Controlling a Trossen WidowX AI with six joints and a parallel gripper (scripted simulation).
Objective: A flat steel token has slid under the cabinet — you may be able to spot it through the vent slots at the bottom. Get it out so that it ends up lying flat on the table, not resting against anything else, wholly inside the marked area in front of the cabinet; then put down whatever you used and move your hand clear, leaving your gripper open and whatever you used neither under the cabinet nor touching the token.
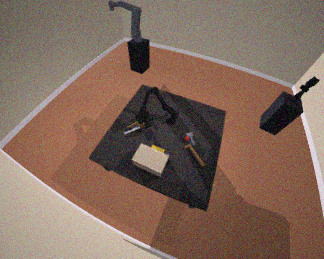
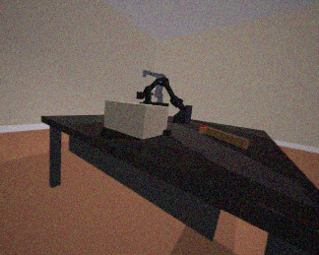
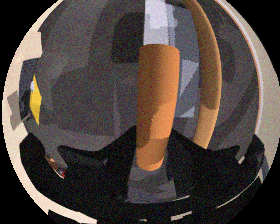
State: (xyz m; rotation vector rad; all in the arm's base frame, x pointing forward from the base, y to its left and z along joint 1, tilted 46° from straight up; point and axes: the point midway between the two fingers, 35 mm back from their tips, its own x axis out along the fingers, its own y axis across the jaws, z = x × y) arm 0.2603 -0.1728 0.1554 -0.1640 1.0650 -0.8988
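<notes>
The beige cabinet [image 1: 150, 159] [image 2: 134, 118] stands near the front of the dark table [image 1: 209, 121] [image 2: 152, 154]. A yellow mark [image 1: 158, 148] [image 3: 35, 100] shows on the table at the cabinet's far side. The steel token is not visible in any view. My gripper [image 1: 140, 120] [image 2: 143, 95] is left of and beyond the cabinet, shut on a tool with an orange handle [image 3: 156, 97] and a grey blade [image 3: 159, 16]. The tool [image 1: 133, 128] sticks out toward the table's left side, low over the top.
A wooden stick [image 1: 194, 154] [image 2: 226, 137] [image 3: 209, 72] lies on the table right of the cabinet, with a small red and grey piece [image 1: 188, 138] [image 2: 204, 126] at its far end. Two other robot arms stand on dark pedestals on the floor, one beyond the table and one to its right.
</notes>
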